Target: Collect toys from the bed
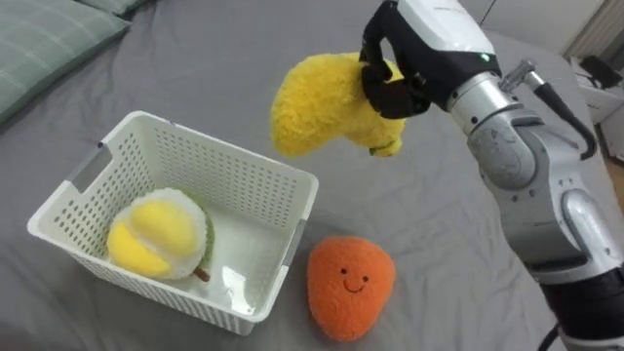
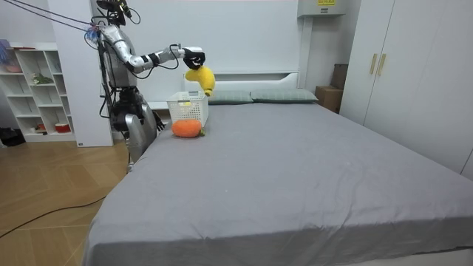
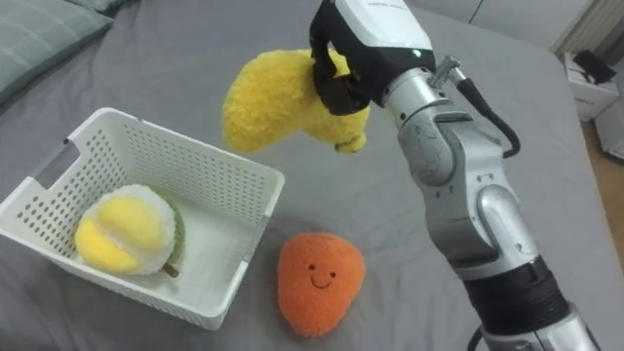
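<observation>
My right hand is shut on a yellow banana plush and holds it in the air, just past the right rim of a white lattice basket on the grey bed. Inside the basket, at its left, lies a yellow and green round plush. An orange plush with a smiling face sits on the bed against the basket's right corner. In the room view I stand at the bed's corner, arm held out over the basket, banana plush hanging from the hand.
A green checked pillow lies at the bed's far left. The grey sheet stretches open to the right of the toys. White shelves stand behind me and wardrobes line the room view's right.
</observation>
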